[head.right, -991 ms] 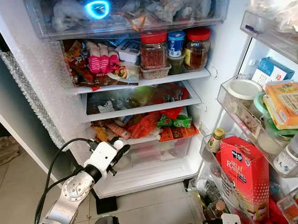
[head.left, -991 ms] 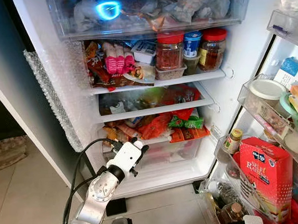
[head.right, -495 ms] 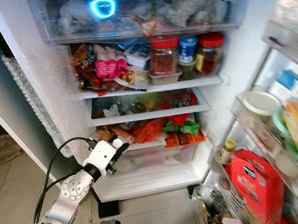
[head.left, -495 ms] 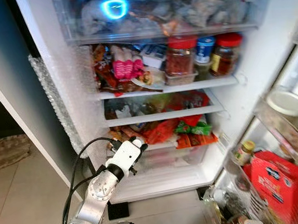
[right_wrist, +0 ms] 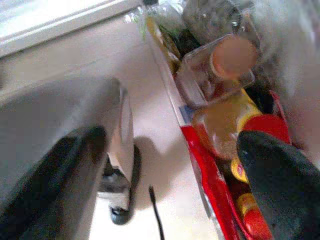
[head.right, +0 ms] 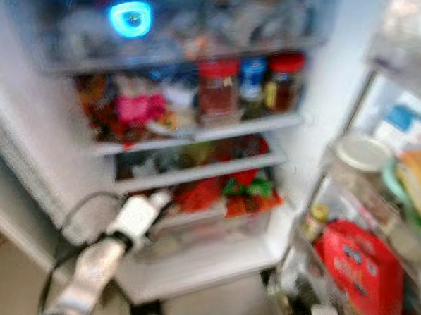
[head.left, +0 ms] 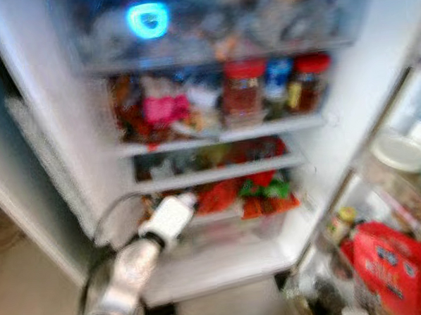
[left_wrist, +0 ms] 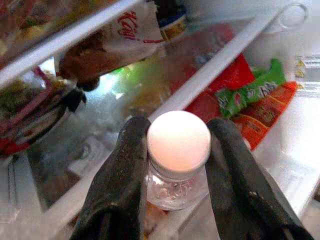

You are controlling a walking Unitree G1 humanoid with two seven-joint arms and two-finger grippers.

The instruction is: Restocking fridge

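Observation:
In the left wrist view my left gripper is shut on a small clear bottle with a white cap, one black finger on each side of its neck. The bottle is held in front of the fridge's lower glass shelves, near red and green snack packets. The blurred head views place the left gripper at the left end of the lowest shelf in the open fridge. My right gripper hangs low over the floor beside the door's bottom bin, its fingers wide apart and holding nothing.
The fridge shelves are crowded with jars, packets and a top drawer. The open door at the right carries bins with a red box, tubs and small bottles. Tiled floor lies below.
The head views have shifted a little and turned blurry, so the camera is moving. The left arm stays at the lowest shelf, still holding the bottle.

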